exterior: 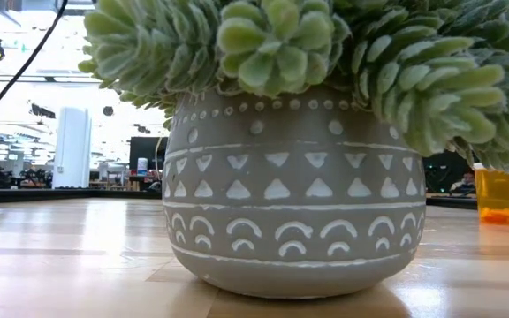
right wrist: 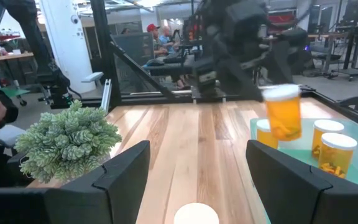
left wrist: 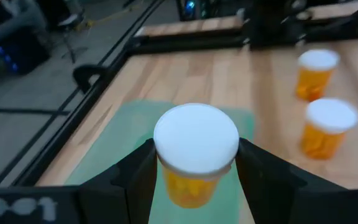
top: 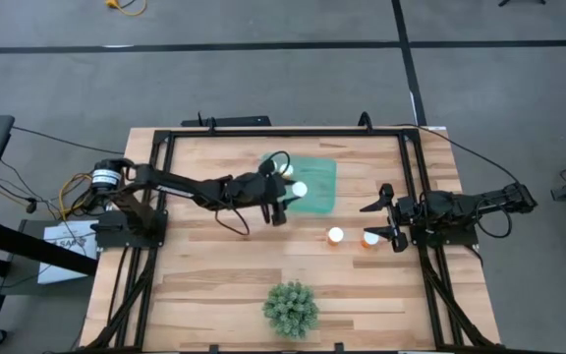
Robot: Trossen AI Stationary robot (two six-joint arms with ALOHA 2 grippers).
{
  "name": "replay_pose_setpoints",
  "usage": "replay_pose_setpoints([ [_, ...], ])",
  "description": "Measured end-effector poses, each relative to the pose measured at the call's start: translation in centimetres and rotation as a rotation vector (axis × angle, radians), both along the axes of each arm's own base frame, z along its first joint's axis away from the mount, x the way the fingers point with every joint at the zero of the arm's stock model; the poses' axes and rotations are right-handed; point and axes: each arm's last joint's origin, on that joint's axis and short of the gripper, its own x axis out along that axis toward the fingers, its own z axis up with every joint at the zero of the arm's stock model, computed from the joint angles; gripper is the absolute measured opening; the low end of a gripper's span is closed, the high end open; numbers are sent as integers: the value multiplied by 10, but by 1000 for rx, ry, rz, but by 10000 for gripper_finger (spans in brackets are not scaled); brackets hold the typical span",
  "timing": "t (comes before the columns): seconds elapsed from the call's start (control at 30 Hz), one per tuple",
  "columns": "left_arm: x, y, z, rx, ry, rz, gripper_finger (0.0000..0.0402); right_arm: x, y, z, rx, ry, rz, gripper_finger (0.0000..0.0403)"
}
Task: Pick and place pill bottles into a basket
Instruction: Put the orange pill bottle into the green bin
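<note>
My left gripper [top: 288, 200] is shut on a pill bottle [left wrist: 196, 152], orange with a white cap, held over the teal basket [top: 317, 175]. The right wrist view shows this bottle [right wrist: 283, 113] above the basket, with three more bottles [right wrist: 336, 155] standing inside. Two bottles [top: 335, 235] [top: 370, 238] stand upright on the table right of the basket. My right gripper [top: 386, 220] is open beside them and touches nothing. A white cap [right wrist: 196, 214] shows low between its fingers. My left gripper pinches the bottle by its white cap, one finger [left wrist: 135, 177] on each side. The fingers come from the table's left, slanting down. The bottle is upright and lifted clear above the basket's floor [left wrist: 110, 149].
A potted spiky green plant [top: 291, 307] stands near the table's near edge and fills the low view [exterior: 290, 194], where one bottle [exterior: 500, 193] shows beside it. A black frame [top: 411, 177] borders the table. People and equipment show in the room beyond.
</note>
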Motion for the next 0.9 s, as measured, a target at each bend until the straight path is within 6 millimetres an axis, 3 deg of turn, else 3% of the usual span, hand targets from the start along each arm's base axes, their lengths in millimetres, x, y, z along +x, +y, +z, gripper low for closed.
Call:
replay_pose_setpoints([
  [0.33, -12, 28, -33, -99, 123, 102, 187, 0, 0, 0, 0, 1, 0, 260],
  [0.7, -34, 24, -61, -182, 104, 87, 187, 0, 0, 0, 0, 0, 0, 260],
  [0.9, -32, 22, -59, -208, 80, 13, 187, 0, 0, 0, 0, 0, 0, 260],
])
